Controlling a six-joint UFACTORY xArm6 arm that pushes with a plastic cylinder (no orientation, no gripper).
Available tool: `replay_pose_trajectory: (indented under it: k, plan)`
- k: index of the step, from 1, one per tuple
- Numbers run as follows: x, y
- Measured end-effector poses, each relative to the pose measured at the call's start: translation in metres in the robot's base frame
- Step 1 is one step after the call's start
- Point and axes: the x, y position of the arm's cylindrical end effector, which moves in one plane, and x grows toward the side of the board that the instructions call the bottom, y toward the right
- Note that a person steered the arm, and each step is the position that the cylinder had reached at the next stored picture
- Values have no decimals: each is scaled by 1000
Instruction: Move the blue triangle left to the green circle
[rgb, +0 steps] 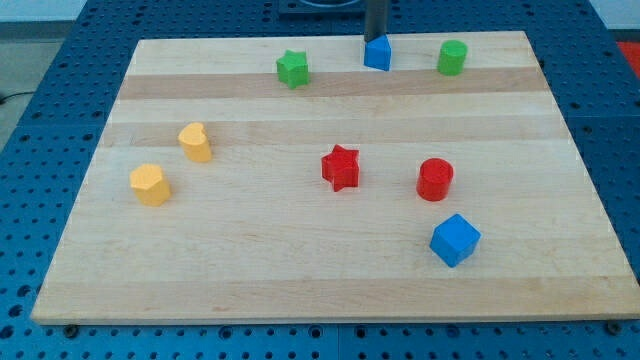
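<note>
The blue triangle (377, 53) stands near the board's top edge, to the left of the green circle (452, 57) with a gap of nearly two blocks' width between them. My tip (374, 37) is just behind the blue triangle at the view's top, right against its far side; the very end is partly hidden by the block.
A green star (293, 68) sits left of the blue triangle. A red star (340, 167) and a red circle (435, 179) are mid-board. A blue cube (455, 239) lies lower right. A yellow heart (195, 142) and a yellow hexagon (149, 184) are at left.
</note>
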Motion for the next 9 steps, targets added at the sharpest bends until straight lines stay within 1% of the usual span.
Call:
replay_pose_trajectory:
  k: [1, 7, 8, 9]
  plan:
    - [15, 0]
    - [28, 0]
    - [28, -32]
    - [37, -67]
